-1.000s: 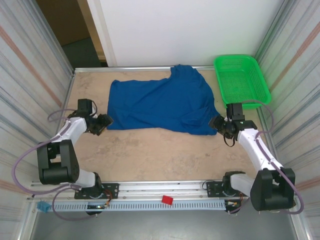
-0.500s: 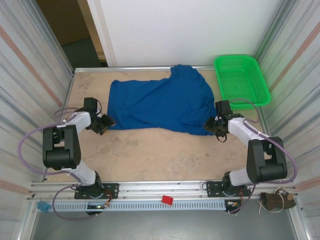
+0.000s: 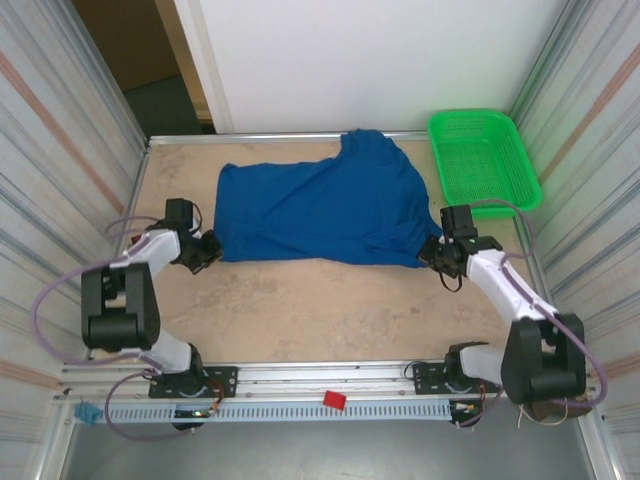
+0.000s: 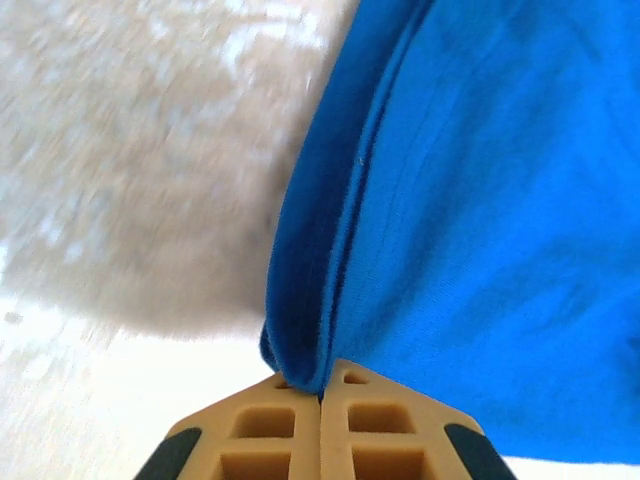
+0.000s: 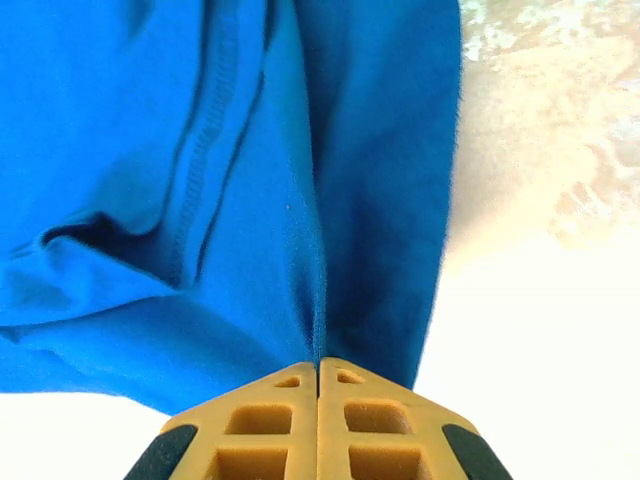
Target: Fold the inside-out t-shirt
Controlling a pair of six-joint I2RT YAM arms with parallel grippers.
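Note:
The royal-blue inside-out t-shirt [image 3: 325, 205] lies spread across the far half of the table, its near edge running left to right. My left gripper [image 3: 213, 247] is shut on the shirt's near-left corner; in the left wrist view the blue cloth [image 4: 450, 200] is pinched between the tan fingertips [image 4: 350, 400]. At the near-right corner my right gripper [image 3: 430, 252] is shut on the shirt, and the right wrist view has the cloth [image 5: 250, 180] drawn into the seam between its closed fingers [image 5: 285, 395]. No lettering shows.
A green mesh basket [image 3: 484, 158] stands at the back right corner, close behind the right arm. Striped curtains flank both sides of the table [image 3: 300, 310]. A small red object [image 3: 334, 401] sits on the front rail.
Both grippers have gone from open to shut on the shirt's near corners. The right gripper moved slightly back to the right with the cloth; the shirt's near edge is pulled straighter.

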